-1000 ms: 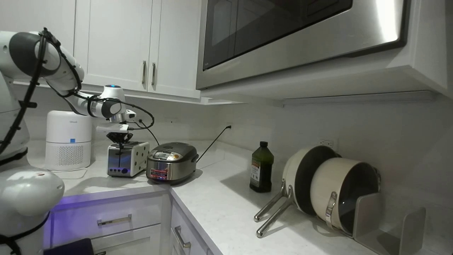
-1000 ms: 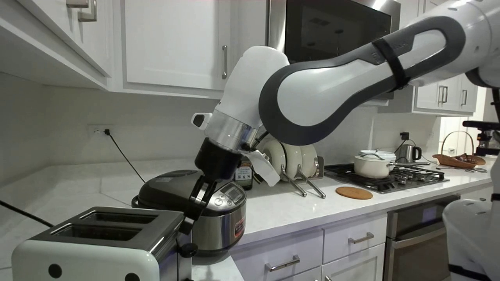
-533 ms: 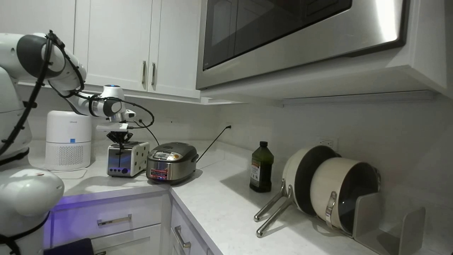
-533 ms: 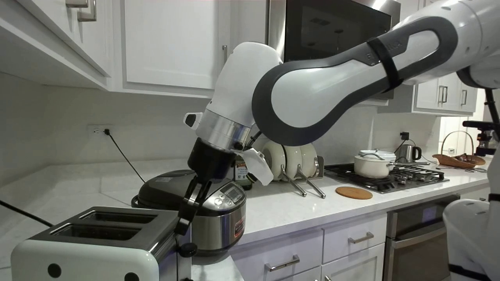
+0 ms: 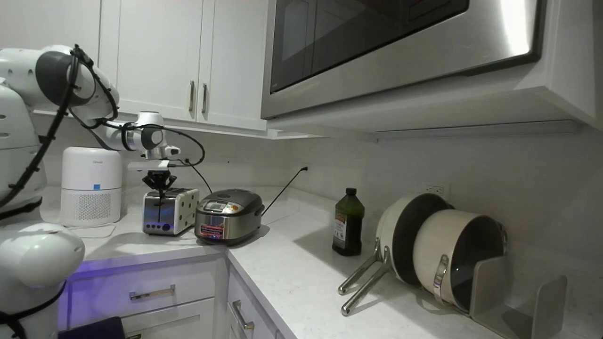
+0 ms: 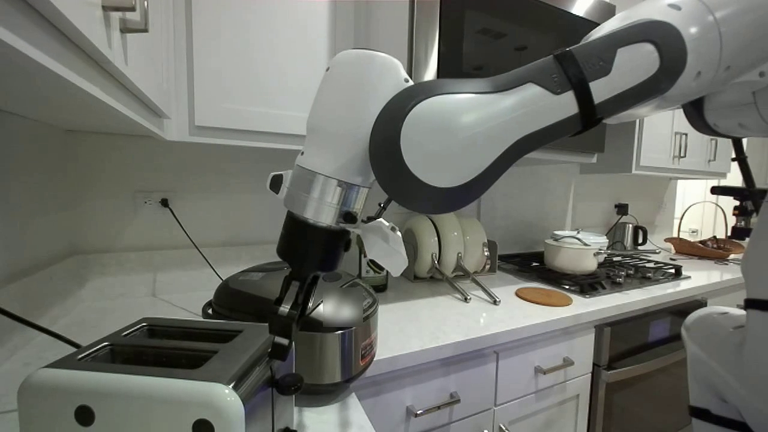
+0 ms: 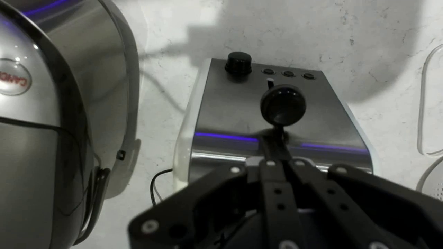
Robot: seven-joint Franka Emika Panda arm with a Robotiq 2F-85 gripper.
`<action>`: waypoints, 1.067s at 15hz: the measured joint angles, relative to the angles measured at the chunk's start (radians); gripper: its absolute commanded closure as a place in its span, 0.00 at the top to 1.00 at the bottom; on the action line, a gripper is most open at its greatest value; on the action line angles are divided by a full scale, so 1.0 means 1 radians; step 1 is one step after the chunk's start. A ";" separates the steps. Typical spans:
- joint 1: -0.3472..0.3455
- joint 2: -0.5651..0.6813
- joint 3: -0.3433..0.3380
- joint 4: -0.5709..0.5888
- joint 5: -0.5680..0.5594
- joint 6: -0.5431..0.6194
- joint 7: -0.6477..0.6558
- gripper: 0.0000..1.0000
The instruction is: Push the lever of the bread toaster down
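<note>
In an exterior view we see, below the gripper (image 5: pixel 161 193), the toaster (image 5: pixel 170 213) beside the rice cooker (image 5: pixel 229 219); in an exterior view, the toaster's lever (image 6: pixel 289 384) just under the fingertips (image 6: pixel 280 348); in the wrist view, 2 fingers (image 7: pixel 277 199) closed together.

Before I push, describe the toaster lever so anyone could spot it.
Next to the rounded rice cooker stands a boxy toaster with a dotted white side. On its metal front, the lever is a round black knob, set higher than its neighbours: the dial and three small buttons.
</note>
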 measured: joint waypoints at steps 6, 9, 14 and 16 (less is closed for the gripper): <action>-0.022 0.072 0.001 0.035 -0.015 -0.094 0.001 0.00; -0.030 0.098 0.001 0.033 -0.015 -0.108 0.001 0.00; -0.034 0.100 0.001 0.034 -0.015 -0.122 0.001 0.00; -0.034 0.095 0.001 0.035 -0.015 -0.124 0.001 0.00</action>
